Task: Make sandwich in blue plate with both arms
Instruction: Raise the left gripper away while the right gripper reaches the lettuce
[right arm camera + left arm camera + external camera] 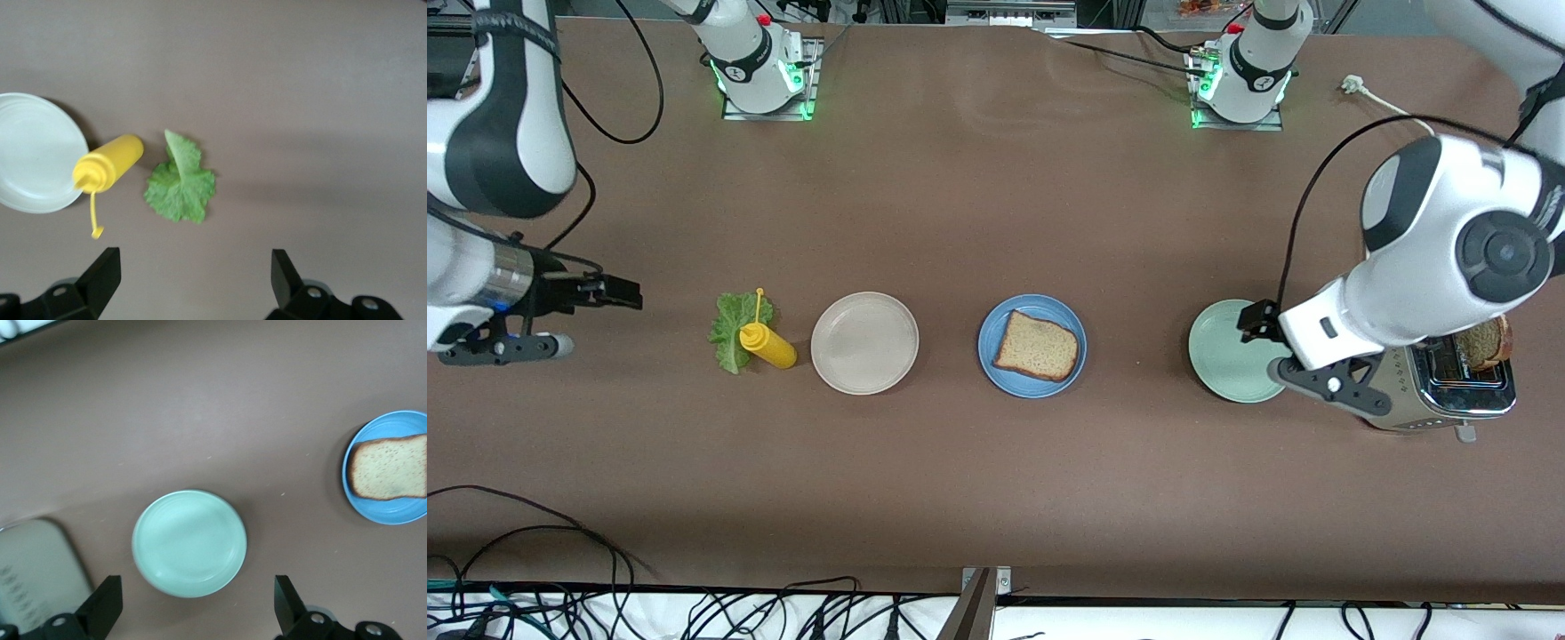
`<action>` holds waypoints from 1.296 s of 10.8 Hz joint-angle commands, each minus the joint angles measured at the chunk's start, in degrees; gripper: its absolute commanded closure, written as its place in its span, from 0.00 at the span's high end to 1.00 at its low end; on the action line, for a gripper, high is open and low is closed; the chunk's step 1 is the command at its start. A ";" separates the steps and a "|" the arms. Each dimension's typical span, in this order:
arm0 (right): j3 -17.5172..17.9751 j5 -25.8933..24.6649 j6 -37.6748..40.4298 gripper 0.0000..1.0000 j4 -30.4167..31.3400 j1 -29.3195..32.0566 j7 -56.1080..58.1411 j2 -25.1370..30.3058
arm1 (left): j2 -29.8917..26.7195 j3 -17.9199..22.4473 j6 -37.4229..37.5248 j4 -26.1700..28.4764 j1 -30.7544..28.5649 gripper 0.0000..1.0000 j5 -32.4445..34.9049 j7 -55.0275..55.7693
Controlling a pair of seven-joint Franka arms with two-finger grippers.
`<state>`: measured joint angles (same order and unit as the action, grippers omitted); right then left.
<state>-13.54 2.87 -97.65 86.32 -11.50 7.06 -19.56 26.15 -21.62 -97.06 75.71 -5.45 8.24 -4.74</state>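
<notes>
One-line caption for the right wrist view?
Open right gripper over the table, with a lettuce leaf, yellow squeeze bottle and beige-white plate below.

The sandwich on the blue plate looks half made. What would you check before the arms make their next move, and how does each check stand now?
1. First bread slice lies flat on the blue plate: ok.
2. Lettuce leaf is free to pick up: ok, the yellow mustard bottle is beside it.
3. Right gripper is open and holds nothing, above the table by the lettuce: ok.
4. Left gripper is open and holds nothing, over the mint-green plate: ok.
5. Second slice stands in the toaster: ok.
6. Second slice is loose enough to lift out: cannot tell.
</notes>
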 commanded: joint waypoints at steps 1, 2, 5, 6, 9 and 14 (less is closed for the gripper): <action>0.00 2.47 -4.90 1.00 -0.98 0.07 -0.30 -5.47 | -7.16 0.35 7.30 1.46 -1.32 1.00 2.48 0.79; 0.09 4.92 -5.78 1.00 -0.98 0.07 -0.30 -7.23 | -10.22 3.39 7.42 2.51 -0.54 1.00 0.66 0.09; 1.66 5.65 -12.97 1.00 2.33 -0.45 -0.30 -8.92 | -23.12 15.09 5.06 15.56 5.09 1.00 -9.35 0.17; 2.28 5.39 -16.48 1.00 5.93 -0.37 -0.04 -7.62 | -26.82 15.98 3.56 19.35 5.44 1.00 -9.38 0.17; 2.90 5.13 -25.09 1.00 16.65 0.07 0.84 -4.28 | -29.84 15.73 3.72 22.55 5.80 1.00 -9.29 0.87; 6.94 4.95 -41.44 1.00 33.01 1.65 2.25 -0.92 | -28.18 15.29 5.75 20.80 5.45 1.00 -9.38 0.35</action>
<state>-8.92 7.63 -131.21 110.03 -11.00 7.62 -24.11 -1.96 -6.67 -91.57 96.41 0.04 0.01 -4.36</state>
